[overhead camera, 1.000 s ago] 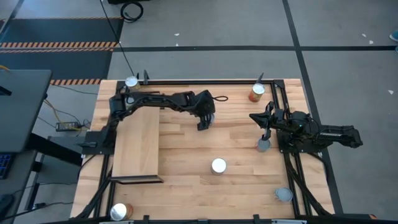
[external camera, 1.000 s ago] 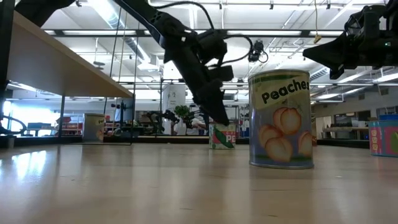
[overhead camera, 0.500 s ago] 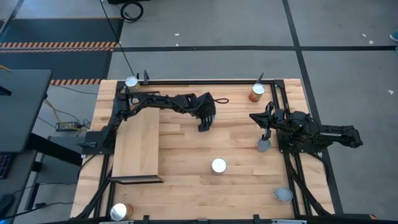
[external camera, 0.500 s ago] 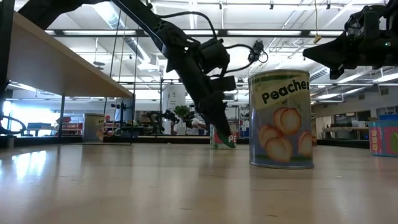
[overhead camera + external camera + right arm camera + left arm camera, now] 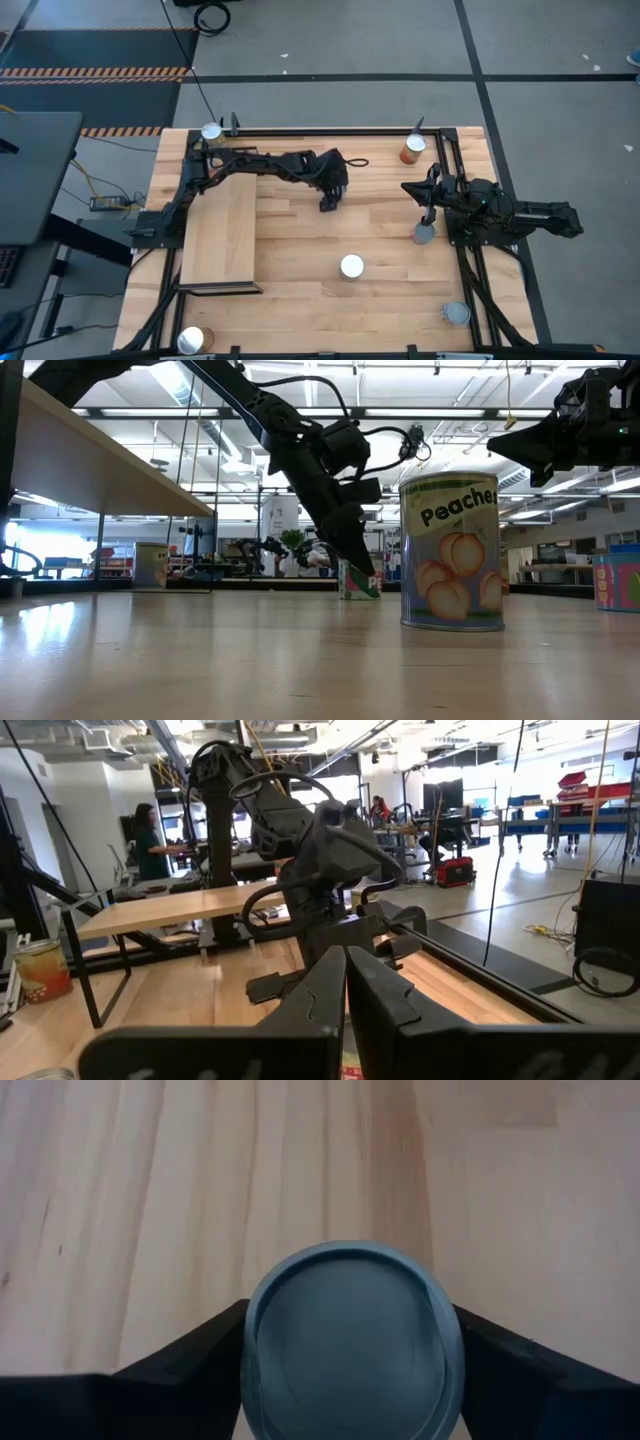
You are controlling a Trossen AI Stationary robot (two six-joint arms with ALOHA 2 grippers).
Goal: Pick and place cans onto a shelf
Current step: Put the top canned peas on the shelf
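Left tool clasps a grey-topped can; right tool hangs clenched.

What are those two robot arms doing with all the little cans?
The left gripper is reaching down around a can with a bluish-grey top near the middle of the table, one finger on each side of it. The right gripper is shut and waits by the table's right side, near another can. More cans sit around the table, and the shelf on the left has no can on it yet.
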